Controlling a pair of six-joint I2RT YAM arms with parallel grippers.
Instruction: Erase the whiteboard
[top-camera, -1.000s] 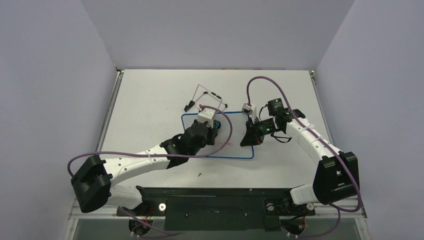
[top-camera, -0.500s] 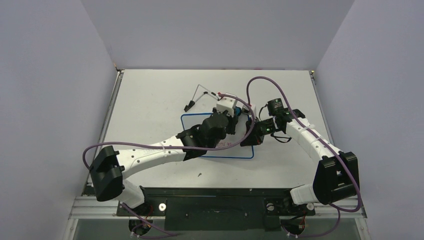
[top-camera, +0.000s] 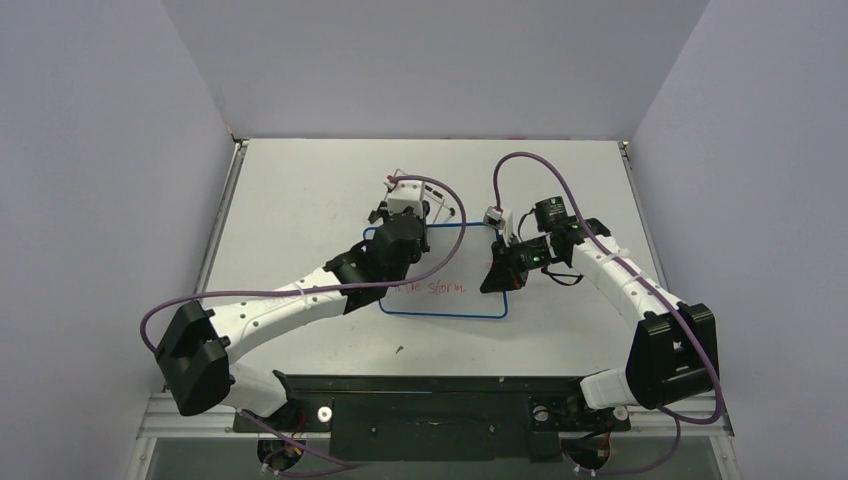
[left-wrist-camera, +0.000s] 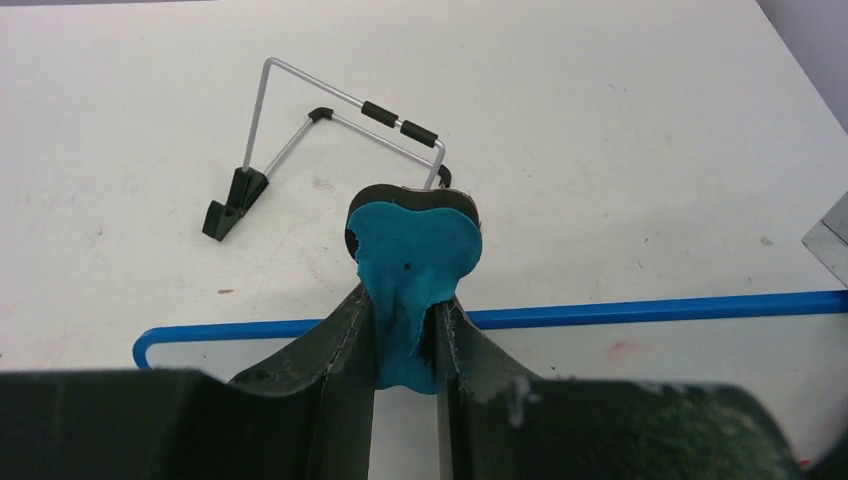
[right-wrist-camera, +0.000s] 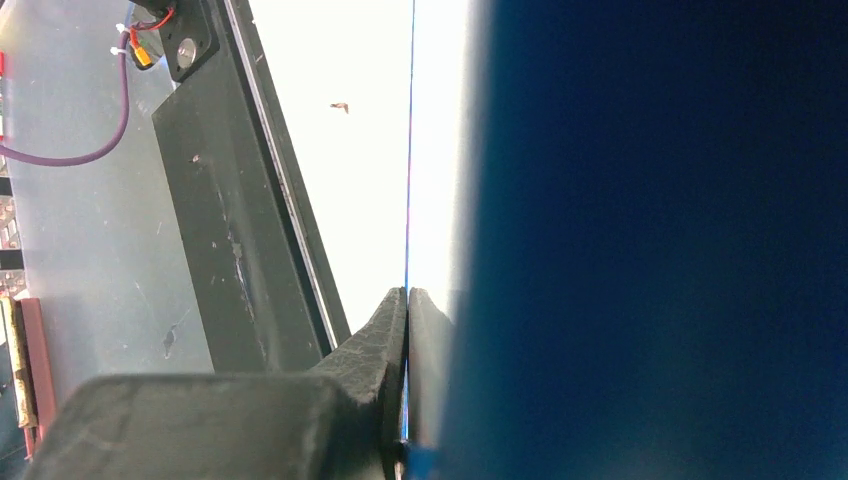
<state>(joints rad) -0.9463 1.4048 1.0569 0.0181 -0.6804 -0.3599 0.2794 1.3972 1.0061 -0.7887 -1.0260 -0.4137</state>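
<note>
Red writing (top-camera: 432, 288) still shows on the whiteboard (top-camera: 450, 305). Our left gripper (left-wrist-camera: 405, 330), clenching the eraser (left-wrist-camera: 415, 250), is over the middle of its far edge, so we aren't finished. The right gripper (top-camera: 497, 272) clamps its rim.

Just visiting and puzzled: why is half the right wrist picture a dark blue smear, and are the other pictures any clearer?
Right wrist view: something blue sits too near the lens to focus; the white strip beside it is overexposed. Left wrist view: eraser and wire stand sharp. Top view: even light, whiteboard writing visible.
</note>
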